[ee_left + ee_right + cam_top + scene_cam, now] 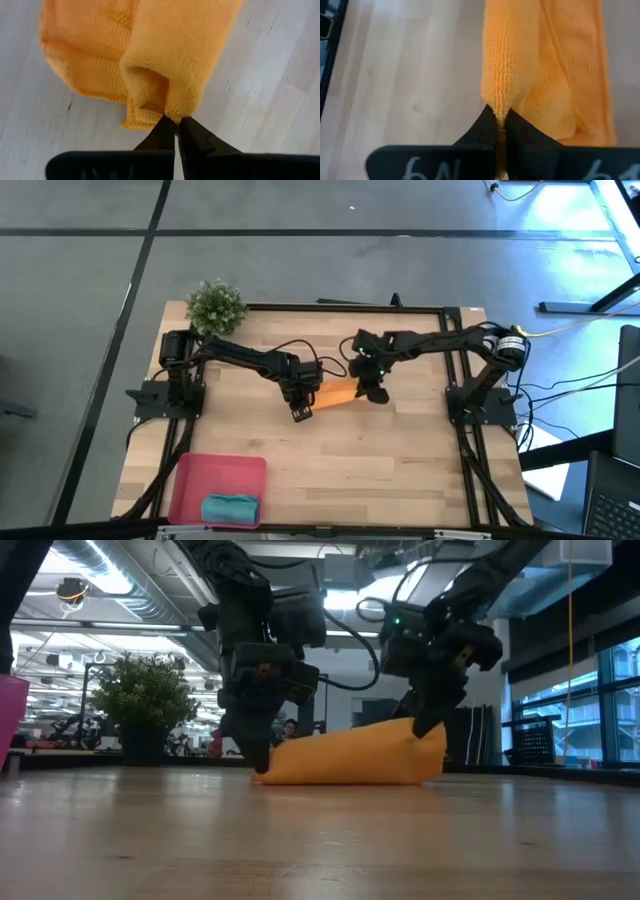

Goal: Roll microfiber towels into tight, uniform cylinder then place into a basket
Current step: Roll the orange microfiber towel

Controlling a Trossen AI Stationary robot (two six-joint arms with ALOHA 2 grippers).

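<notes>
Both end effectors pinch opposite ends of the orange towel at desk centre.
Left end effector (176, 125) and right end effector (500, 120) are clamped shut on the orange towel (338, 393); both arms reach inward, wrists pitched down. Rolling should advance both ends evenly, keeping tension. Teal towel (230, 508) lies in the basket (200, 472), near-left.

The wooden table (330, 450) stands on a grey floor (300, 260) crossed by dark lines. A potted plant (216, 306) sits at its 11 o'clock corner. Behind — ceiling lights (105, 582), ducts, and tall windows (610, 705) at 3 o'clock.
</notes>
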